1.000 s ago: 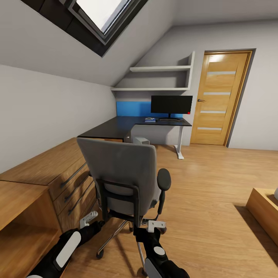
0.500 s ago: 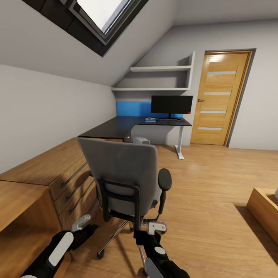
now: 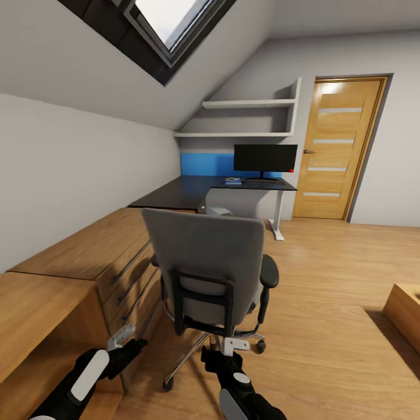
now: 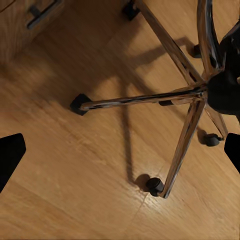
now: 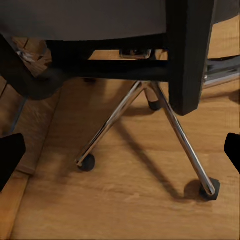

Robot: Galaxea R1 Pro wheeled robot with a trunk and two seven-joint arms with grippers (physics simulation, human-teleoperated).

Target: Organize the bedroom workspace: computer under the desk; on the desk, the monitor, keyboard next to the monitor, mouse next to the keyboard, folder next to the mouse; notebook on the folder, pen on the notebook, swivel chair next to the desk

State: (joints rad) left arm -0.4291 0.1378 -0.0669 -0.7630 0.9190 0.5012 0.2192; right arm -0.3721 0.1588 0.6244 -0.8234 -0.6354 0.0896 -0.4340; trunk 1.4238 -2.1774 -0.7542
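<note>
Now step in hand, by my reading: get chair (image 3: pixel 207 265) to desk (image 3: pixel 192 191). Chair stands mid-floor just ahead of robot, back toward camera, well apart from desk at far wall; monitor (image 3: pixel 265 158) on desk. Left gripper (image 3: pixel 123 338) low beside wood drawers (image 3: pixel 125 274), jaws spread, nothing held. Right gripper (image 3: pixel 234 344) just behind chair base (image 4: pixel 192 97), also released. Advice: press backrest squarely with both arms, push slowly; casters may swing chair toward drawers.
</note>
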